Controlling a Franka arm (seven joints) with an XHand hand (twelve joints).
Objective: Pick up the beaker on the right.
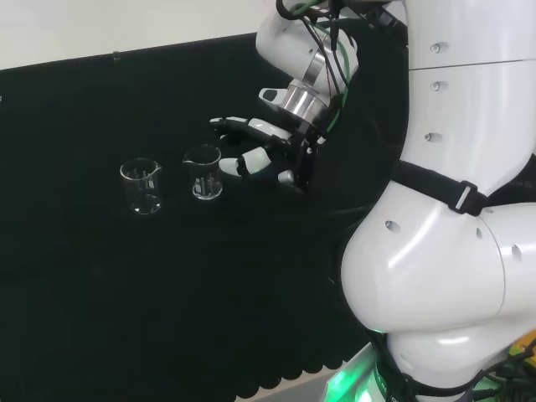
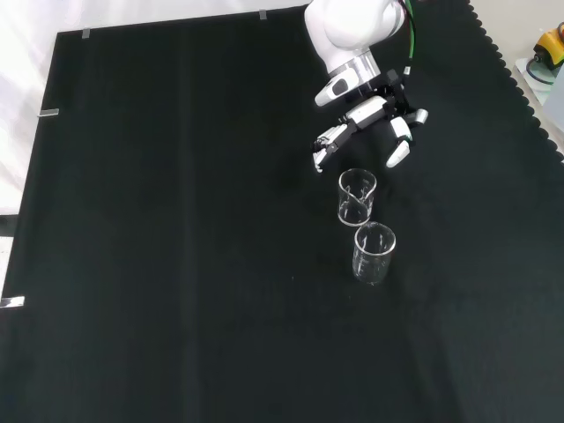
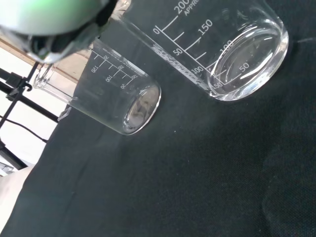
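Beaker [image 1: 203, 173] stands upright just beside the hand [image 1: 260, 144], whose fingers [image 1: 243, 162] are spread, holding nothing.

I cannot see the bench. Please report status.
Hand open, holding nothing. Right beaker upright beside its fingertips, not grasped. Left beaker stands apart. Nothing between.

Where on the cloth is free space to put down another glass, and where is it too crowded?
In the front view the cloth lies bare left of both beakers and below the nearer beaker. It is crowded around the farther beaker: the hand hovers close above it, and the two beakers stand near each other.
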